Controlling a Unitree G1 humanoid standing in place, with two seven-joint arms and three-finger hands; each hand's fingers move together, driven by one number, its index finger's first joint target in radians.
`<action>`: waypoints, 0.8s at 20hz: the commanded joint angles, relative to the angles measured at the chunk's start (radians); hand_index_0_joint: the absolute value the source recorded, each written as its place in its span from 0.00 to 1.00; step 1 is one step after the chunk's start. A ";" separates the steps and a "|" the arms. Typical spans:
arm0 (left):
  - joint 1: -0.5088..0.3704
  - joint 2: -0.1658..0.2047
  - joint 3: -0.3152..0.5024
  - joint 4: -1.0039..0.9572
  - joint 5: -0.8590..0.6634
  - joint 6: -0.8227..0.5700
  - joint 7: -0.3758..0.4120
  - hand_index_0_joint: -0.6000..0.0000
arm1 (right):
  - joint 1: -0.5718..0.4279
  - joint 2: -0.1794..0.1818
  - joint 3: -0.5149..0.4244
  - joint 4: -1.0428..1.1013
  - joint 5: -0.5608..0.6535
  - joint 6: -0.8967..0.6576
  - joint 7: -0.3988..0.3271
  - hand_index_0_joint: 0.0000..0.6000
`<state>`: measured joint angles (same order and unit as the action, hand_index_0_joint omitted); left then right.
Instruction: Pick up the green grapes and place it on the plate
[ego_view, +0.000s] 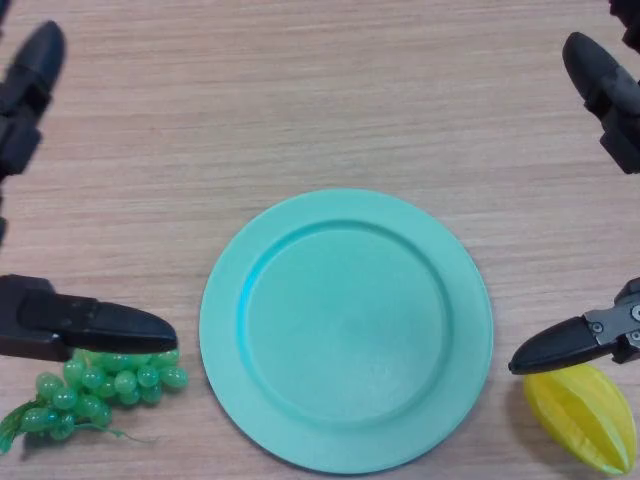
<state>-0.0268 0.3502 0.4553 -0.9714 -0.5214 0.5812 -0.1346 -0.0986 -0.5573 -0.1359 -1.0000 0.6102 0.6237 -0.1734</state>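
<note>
Head view. The left hand (85, 328) enters from the view's left edge, its thumb reaching rightward above the green grapes (95, 392). A separate finger (30, 75) of the same hand shows well up the left edge. Thumb and finger stand far apart, so the hand is spread wide and holds nothing.

The grapes lie directly under and slightly toward the robot from that thumb; whether the thumb touches the top berries cannot be told. The bunch runs roughly left-right, stem end trailing toward the lower left corner, berry end pointing at the plate (345, 330).

The plate lies just to the right of the left hand's thumb tip, bare, with a narrow strip of table (320, 100) between it and the bunch.

The right hand (570, 345) shows at the right edge, also spread wide, thumb above a yellow starfruit (585, 415), well apart from the grapes.

Judgement: left hand is clearly the nearer; the grasp is not yet closed. The next move calls for lowering the left hand to the bunch, then closing across the bunch's short axis and a short carry rightward.
</note>
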 joint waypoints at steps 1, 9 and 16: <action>-0.014 0.036 0.067 -0.058 -0.013 -0.116 0.012 1.00 | -0.025 -0.026 -0.083 -0.047 0.017 -0.159 -0.007 0.00; 0.027 0.016 0.095 -0.024 -0.008 -0.177 -0.043 1.00 | -0.034 -0.043 -0.047 -0.047 -0.002 -0.159 -0.031 0.00; 0.152 -0.093 0.022 0.207 0.485 -0.499 -0.182 1.00 | -0.096 0.040 0.026 -0.047 -0.118 -0.067 0.026 0.00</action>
<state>0.1322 0.2282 0.4319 -0.7174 -0.0437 0.2305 -0.3154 -0.1629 -0.5040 -0.0610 -1.0001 0.5312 0.6422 -0.1490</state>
